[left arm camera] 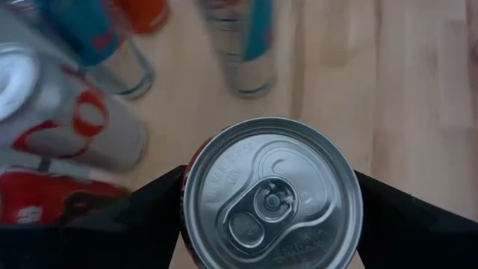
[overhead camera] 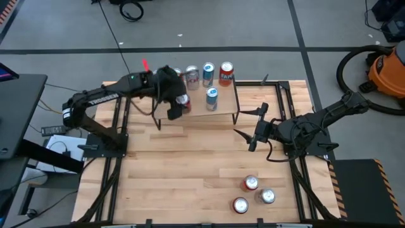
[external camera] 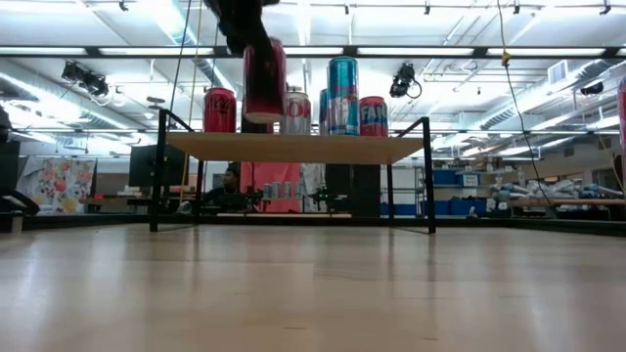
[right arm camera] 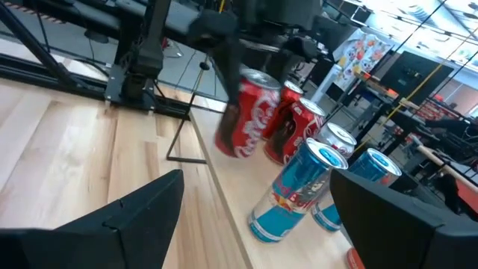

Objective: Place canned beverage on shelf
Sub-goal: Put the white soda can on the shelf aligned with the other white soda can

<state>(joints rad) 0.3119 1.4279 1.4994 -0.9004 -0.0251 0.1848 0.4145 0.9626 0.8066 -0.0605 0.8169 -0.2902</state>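
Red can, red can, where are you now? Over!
Left gripper shut on red can, above shelf. Right gripper open, waiting mid-table. Six cans already on shelf, close by.

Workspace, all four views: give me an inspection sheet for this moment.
Surface: slatted wooden tabletop, bare in the middle.
Job's things: shelf carries six standing cans; red can held above its left end; three spare cans on the table, front right.
Clutter: nothing seen.
Grippers: left gripper shut on the red can, seen from above; right gripper open, empty, waiting right of the shelf.
Cables: black cable across the floor.
Surroundings: orange vacuum; person seated far behind.
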